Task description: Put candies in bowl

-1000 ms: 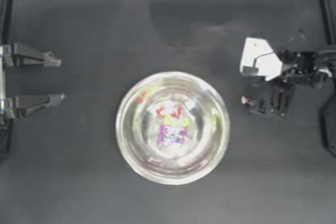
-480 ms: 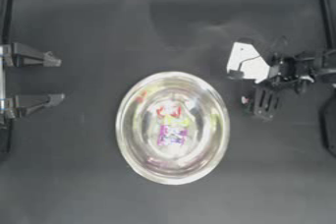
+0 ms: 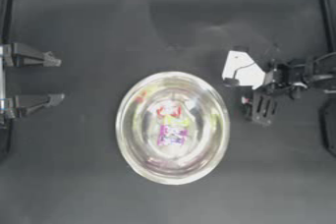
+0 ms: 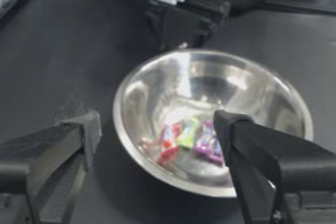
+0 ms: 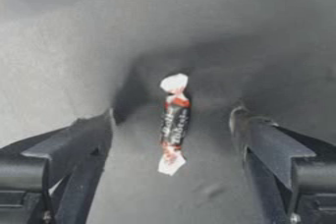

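Wide-spread jaws of the right gripper (image 5: 172, 134) straddle the last candy (image 5: 173, 120) on the table (image 3: 78, 179) right of the bowl (image 3: 128, 139), so closing squarely across its middle should hold, while the left gripper (image 3: 56, 80) waits open at the left edge

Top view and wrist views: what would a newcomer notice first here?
The shiny bowl mid-table, with several bright candies clustered at its bottom. Next, the right tool to the bowl's right, jaws open either side of a red-white candy lying on the table. The left tool waits open at the left edge.
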You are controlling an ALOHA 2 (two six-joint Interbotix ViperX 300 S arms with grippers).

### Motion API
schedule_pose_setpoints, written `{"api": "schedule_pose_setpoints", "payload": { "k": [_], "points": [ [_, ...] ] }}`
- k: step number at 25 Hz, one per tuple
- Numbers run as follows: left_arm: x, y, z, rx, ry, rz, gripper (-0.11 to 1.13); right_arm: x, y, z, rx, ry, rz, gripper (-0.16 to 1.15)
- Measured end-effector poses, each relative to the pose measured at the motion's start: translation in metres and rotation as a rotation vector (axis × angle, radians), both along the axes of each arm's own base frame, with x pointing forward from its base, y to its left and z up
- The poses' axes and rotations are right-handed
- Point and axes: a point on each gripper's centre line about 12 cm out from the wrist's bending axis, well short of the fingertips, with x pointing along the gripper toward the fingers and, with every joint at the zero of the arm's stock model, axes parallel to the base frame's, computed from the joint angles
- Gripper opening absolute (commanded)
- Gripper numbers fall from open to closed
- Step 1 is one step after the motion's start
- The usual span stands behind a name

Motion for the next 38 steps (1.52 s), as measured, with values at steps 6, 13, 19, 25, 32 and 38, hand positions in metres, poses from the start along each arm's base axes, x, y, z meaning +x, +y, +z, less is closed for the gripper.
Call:
{"api": "schedule_pose_setpoints", "payload": {
  "k": [6,13,19,25,32,38],
  "points": [
    [0.000,0.000,-0.001,0.000,0.001,0.000,1.00,0.003,0.000,-0.004,0.005,0.015,0.002,0.67],
    [0.000,0.000,0.000,-0.002,0.001,0.000,1.00,0.003,0.001,-0.003,0.010,0.031,-0.002,0.34],
    [0.000,0.000,0.000,-0.001,0.000,0.002,1.00,0.010,-0.003,0.023,-0.024,-0.040,-0.009,0.34],
    [0.000,0.000,-0.001,-0.001,0.003,0.000,1.00,0.023,-0.009,0.074,-0.098,-0.144,0.016,0.34],
    [0.000,0.000,0.000,-0.002,0.001,0.002,1.00,0.058,0.001,0.123,-0.175,-0.276,0.115,0.34],
    [0.000,0.000,-0.001,-0.001,0.003,0.002,1.00,0.093,0.029,0.135,-0.177,-0.368,0.220,0.34]
  ]
}}
